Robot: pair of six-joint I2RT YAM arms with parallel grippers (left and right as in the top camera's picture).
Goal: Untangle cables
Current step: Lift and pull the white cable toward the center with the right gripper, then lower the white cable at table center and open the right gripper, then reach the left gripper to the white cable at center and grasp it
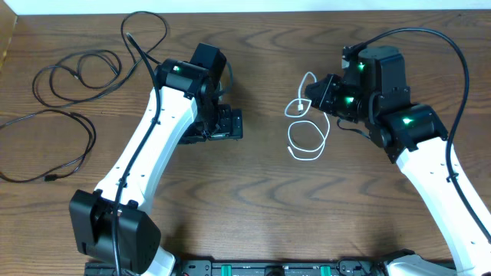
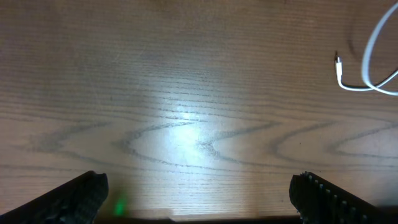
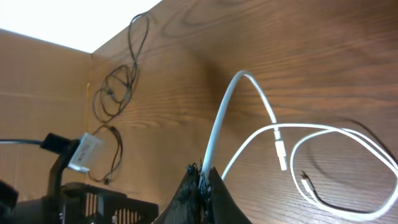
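**Right gripper [image 3: 202, 177] pinches thin white flexible cable [image 3: 219, 124]**

Clamped shut on one strand, it holds the cable's loops mid-table, while the left gripper [image 2: 199, 199] gapes wide, empty. Thin black cords [image 1: 77, 73] lie far left. Limp and light, the cable probably handles best gripped near a plug.

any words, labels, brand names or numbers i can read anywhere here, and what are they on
None can be read.
White tag at the left of the right wrist view: too blurred to show any print.
White cable and table: no writing visible.
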